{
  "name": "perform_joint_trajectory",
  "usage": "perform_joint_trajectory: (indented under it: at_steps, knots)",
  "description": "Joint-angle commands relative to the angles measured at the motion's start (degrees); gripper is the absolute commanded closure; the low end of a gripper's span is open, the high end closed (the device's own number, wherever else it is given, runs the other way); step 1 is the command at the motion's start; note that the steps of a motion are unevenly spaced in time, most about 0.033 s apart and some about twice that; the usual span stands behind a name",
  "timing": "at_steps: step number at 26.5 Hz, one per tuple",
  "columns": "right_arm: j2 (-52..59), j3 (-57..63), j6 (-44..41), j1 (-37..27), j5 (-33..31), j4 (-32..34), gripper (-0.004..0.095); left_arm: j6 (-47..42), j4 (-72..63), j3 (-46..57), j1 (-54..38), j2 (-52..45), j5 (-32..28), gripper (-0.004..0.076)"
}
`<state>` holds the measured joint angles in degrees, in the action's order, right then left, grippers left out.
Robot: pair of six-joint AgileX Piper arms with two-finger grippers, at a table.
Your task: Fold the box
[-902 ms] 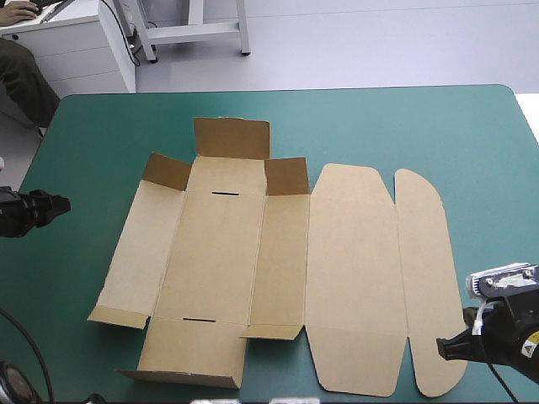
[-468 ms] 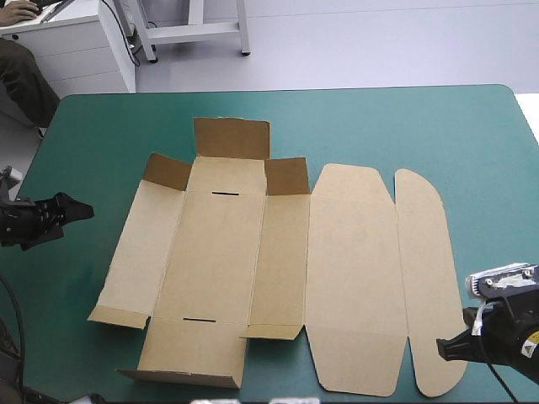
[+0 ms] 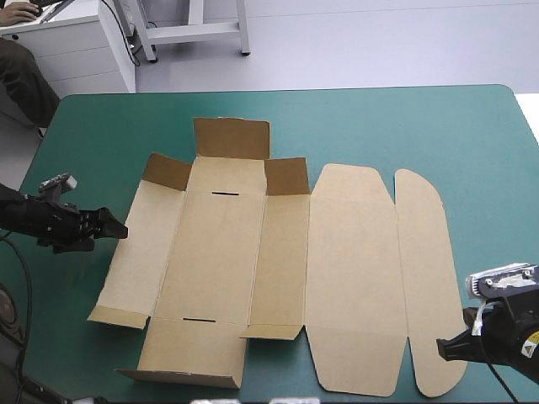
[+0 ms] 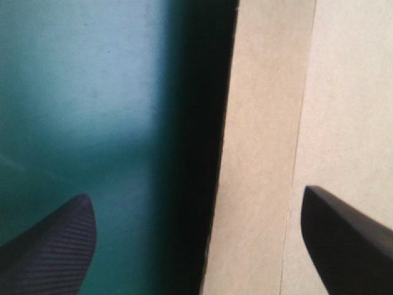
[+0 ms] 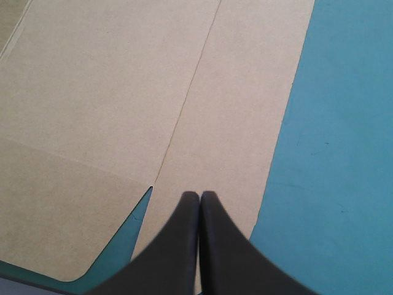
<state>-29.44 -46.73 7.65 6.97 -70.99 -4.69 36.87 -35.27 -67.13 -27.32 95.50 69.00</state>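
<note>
Nearest in, at the table's near right corner, my right gripper (image 3: 440,345) (image 5: 200,195) is pressed tip to tip with nothing in it. It is poised over the near end of the box's rightmost rounded flap, and I cannot tell whether it touches. Farther up on the left, my left gripper (image 3: 118,230) (image 4: 196,195) is spread wide and empty. One finger is over the teal-green cover (image 3: 379,126) and the other over board, with the box's left edge running between them beside a dark shadow. The box (image 3: 219,252) (image 4: 264,123) (image 5: 123,92) lies opened out across mid-table. Its two rounded panels lie flat on the right, the near left flap tips up a little, and three short flaps stand raised at its far end.
</note>
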Motion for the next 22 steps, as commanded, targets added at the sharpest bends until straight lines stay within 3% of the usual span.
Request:
perform_joint_trajectory:
  at_steps: [1, 15, 22]
  knots:
    - [-0.3, -1.4, 0.4, -0.4, 2.6, 0.0, 0.0928, -2.1, -2.1, -1.3, 1.9, -2.2, 5.4, 0.0082]
    - [-0.3, -1.4, 0.4, -0.4, 2.0, 0.0, 0.0928, 2.8, -6.9, 12.2, 3.0, -2.2, 5.4, 0.0082]
    - [-0.3, -1.4, 0.4, -0.4, 2.0, 0.0, 0.0928, 2.2, -8.1, 13.3, 4.1, -2.7, 5.4, 0.0106]
